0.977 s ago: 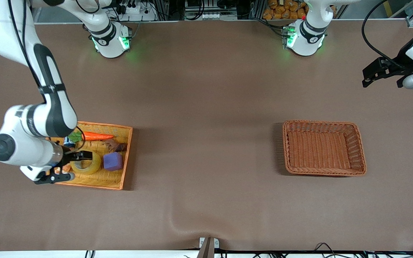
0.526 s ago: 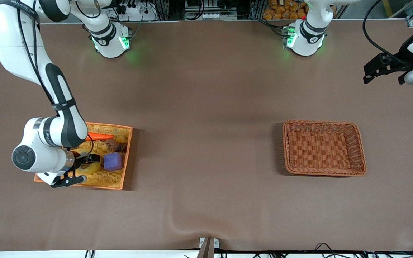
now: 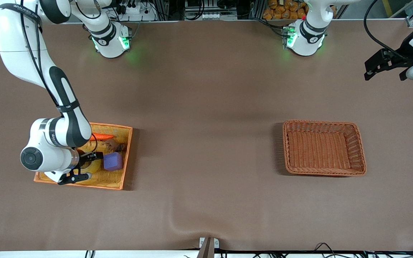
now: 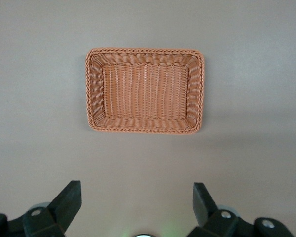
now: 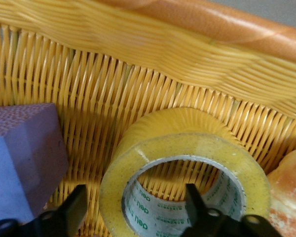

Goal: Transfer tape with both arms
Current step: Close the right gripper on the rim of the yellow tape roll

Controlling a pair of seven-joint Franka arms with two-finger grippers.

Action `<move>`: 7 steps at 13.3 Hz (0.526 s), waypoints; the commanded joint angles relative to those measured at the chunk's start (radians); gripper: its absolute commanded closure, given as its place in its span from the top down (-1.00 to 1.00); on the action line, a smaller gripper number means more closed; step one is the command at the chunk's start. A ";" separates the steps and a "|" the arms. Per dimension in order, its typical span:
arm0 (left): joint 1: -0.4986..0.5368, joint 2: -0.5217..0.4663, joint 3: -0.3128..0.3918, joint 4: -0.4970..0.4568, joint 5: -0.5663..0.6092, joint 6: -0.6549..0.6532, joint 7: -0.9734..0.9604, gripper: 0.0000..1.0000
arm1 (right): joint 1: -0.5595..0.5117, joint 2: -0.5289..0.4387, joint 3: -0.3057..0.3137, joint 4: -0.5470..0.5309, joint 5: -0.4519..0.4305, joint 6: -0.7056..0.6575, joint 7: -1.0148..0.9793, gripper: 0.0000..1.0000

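Observation:
The tape, a yellowish roll lying flat, is in the orange basket at the right arm's end of the table. My right gripper is low over it and open. In the right wrist view the gripper has one finger outside the ring and the other finger inside the hole, not closed on the wall. In the front view the tape is hidden under the gripper. My left gripper waits open and empty above the table at the left arm's end, also shown in the left wrist view.
The orange basket also holds a purple block beside the tape, a carrot, a brown toy and an orange-and-white croissant toy touching the tape. An empty brown wicker basket sits toward the left arm's end.
My right gripper has come down onto the tape, which it now covers in the front view. My left gripper has shifted slightly toward the bases.

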 commanded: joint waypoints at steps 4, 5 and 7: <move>-0.002 0.000 -0.001 -0.004 0.008 -0.005 0.013 1.00 | -0.005 -0.016 0.005 0.005 -0.001 -0.006 -0.056 -1.00; -0.002 0.002 -0.001 -0.004 0.008 -0.003 0.013 1.00 | -0.004 -0.020 0.005 0.008 -0.001 -0.009 -0.056 -1.00; 0.000 0.002 -0.001 -0.003 0.008 0.003 0.013 1.00 | -0.004 -0.045 0.005 0.011 -0.003 -0.036 -0.059 -1.00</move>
